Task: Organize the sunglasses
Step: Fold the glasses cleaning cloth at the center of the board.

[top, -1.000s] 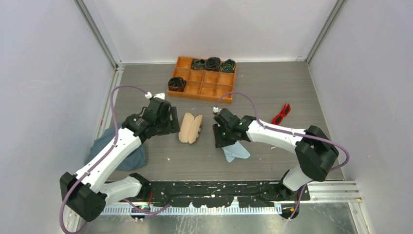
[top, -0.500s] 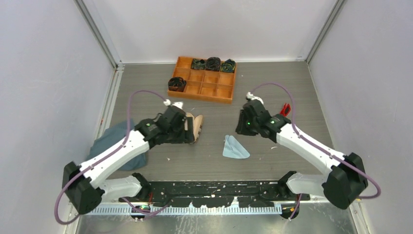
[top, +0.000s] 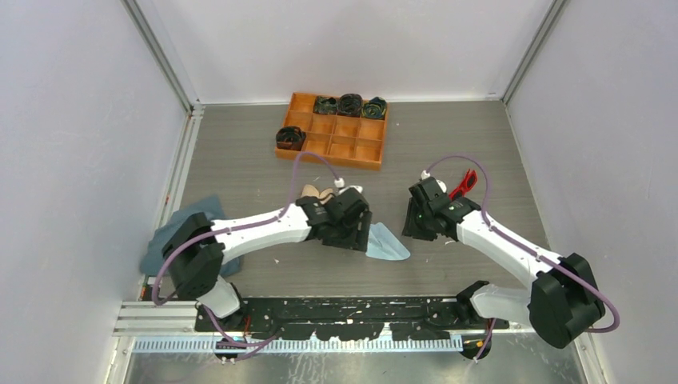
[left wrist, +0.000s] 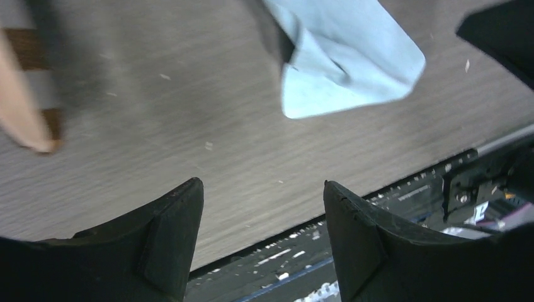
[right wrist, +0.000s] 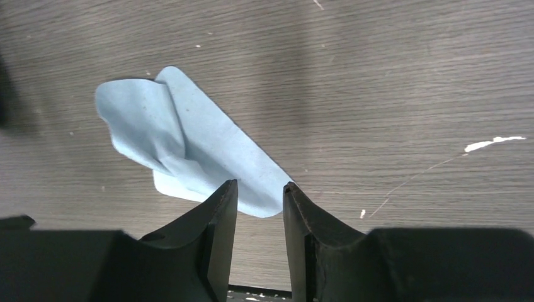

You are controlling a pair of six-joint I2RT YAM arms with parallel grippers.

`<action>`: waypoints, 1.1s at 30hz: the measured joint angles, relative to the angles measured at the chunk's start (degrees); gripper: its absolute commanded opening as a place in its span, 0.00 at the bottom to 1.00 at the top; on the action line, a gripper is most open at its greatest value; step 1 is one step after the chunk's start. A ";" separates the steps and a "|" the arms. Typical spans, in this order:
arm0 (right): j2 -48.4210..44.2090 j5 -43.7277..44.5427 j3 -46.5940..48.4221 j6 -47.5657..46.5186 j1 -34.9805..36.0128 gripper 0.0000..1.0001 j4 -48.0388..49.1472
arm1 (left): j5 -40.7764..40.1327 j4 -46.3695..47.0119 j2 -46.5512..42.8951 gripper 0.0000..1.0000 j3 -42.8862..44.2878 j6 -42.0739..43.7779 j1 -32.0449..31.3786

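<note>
Sunglasses (top: 462,185) lay untouched beside the right gripper (right wrist: 260,185) — the cloth (right wrist: 182,151) seemed the target.
Left gripper (left wrist: 261,189) hovered wide apart just short of it, likely to lift it; the right stood narrowly parted, empty.

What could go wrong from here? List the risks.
The left gripper and right gripper, both open, point at the cloth; they may collide over it. The right arm passes close by the sunglasses and could knock them. The left arm crosses over the case and might shove it.
</note>
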 measured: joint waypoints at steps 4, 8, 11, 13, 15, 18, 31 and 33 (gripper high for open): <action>-0.46 1.88 -1.53 -0.28 -0.55 0.39 -0.48 | 0.07 2.36 4.00 0.65 0.87 -2.12 -5.20; 0.90 1.92 -2.29 -0.33 -1.18 0.39 -0.22 | -0.42 3.80 7.72 0.64 0.85 -4.55 -6.19; 3.65 1.44 -3.21 -0.28 -1.22 0.39 1.49 | -1.38 4.17 8.83 0.64 0.85 -5.90 -5.92; 5.05 0.96 -4.15 -0.28 -1.22 0.38 2.34 | -2.01 4.31 8.85 0.64 0.85 -6.84 -5.88; 6.12 0.20 -5.44 -0.22 -1.22 0.36 3.26 | -2.58 4.57 8.85 0.63 0.83 -7.43 -5.86; 6.54 -0.83 -6.12 0.07 -1.22 0.34 4.87 | -2.93 4.55 8.85 0.59 0.66 -8.61 -5.86; 3.76 -1.27 -8.92 3.39 -0.22 0.33 8.52 | -2.89 5.35 12.57 0.53 1.09 -13.05 -5.66; 3.15 -1.27 -9.49 4.13 -0.11 0.33 8.81 | -2.78 4.83 14.38 0.54 2.84 -14.23 -5.66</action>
